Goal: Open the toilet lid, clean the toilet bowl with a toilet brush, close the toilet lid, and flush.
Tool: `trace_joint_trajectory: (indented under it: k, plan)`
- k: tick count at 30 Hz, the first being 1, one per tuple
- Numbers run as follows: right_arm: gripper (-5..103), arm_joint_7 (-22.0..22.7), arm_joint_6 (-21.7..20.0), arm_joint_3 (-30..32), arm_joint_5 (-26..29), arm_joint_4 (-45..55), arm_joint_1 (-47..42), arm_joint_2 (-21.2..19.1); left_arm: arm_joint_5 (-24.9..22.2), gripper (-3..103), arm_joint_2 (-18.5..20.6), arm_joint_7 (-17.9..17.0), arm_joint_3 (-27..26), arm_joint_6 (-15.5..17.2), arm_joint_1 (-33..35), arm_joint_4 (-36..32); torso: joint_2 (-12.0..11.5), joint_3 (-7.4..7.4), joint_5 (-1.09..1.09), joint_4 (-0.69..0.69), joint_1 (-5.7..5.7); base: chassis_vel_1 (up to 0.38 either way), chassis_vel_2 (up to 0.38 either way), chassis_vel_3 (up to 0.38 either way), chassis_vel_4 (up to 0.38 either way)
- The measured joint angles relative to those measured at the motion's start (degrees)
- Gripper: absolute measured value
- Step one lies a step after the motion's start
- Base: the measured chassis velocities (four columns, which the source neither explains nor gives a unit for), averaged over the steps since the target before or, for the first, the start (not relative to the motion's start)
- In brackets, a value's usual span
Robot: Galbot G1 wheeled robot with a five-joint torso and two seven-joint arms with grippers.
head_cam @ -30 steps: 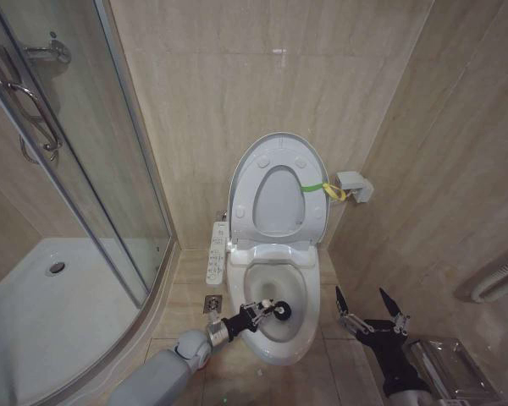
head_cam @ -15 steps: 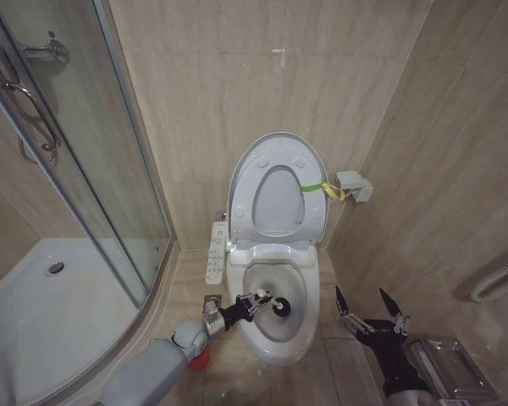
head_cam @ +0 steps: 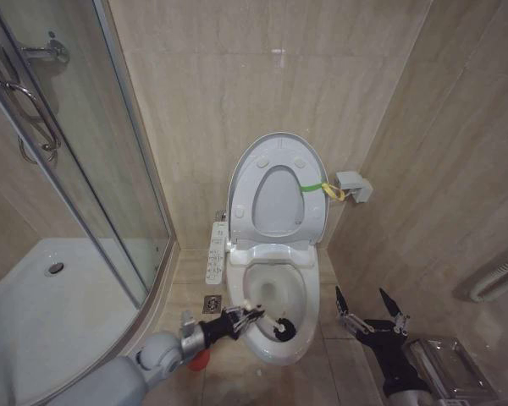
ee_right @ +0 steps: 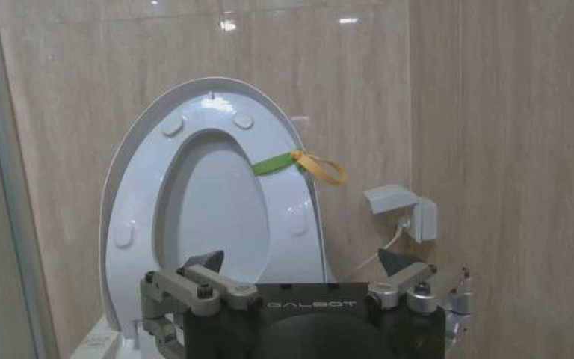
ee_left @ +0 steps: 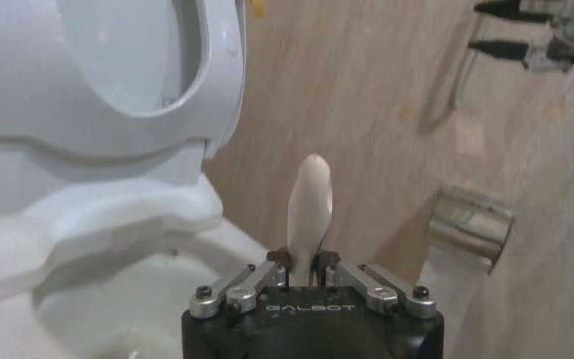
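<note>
Left gripper (head_cam: 245, 315) is ours at work: it sits over the bowl's (head_cam: 301, 298) rim at about 8 o'clock, fingers clamped on the brush's (head_cam: 271, 321) white handle. From there the handle runs toward 4 o'clock, and the dark bristle head lies inside the bowl near its front wall — whether it touches the ceramic we cannot tell. In our left wrist view the handle (ee_left: 309, 202) stands out straight between the closed fingers (ee_left: 267, 274).

The lid (head_cam: 247, 176) stands upright against the back wall with the seat raised against it, so the bowl is open from above. Its strap (head_cam: 315, 187) hangs at the lid's 3 o'clock edge, near a wall socket (head_cam: 354, 186).

Room is tight: a shower door (head_cam: 110, 169) closes us in at 9 o'clock, a tiled wall (head_cam: 440, 169) at 3 o'clock.

Right gripper (head_cam: 371, 304) hangs at the bowl's 4 o'clock, well apart from it, fingers spread — holding nothing.
</note>
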Motion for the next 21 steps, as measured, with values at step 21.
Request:
trace_joint_trajectory:
  k: [21]
  plan:
    - [100, 0.01, 0.0, 0.0, -0.01, 0.0, 0.0, 0.0, 6.1, 16, -9.85, 0.45, 3.67, -3.16, -6.02, 18.37, 0.0, 0.01, 0.0, -0.01, 0.0, 0.0, 0.0, 0.0, 0.0]
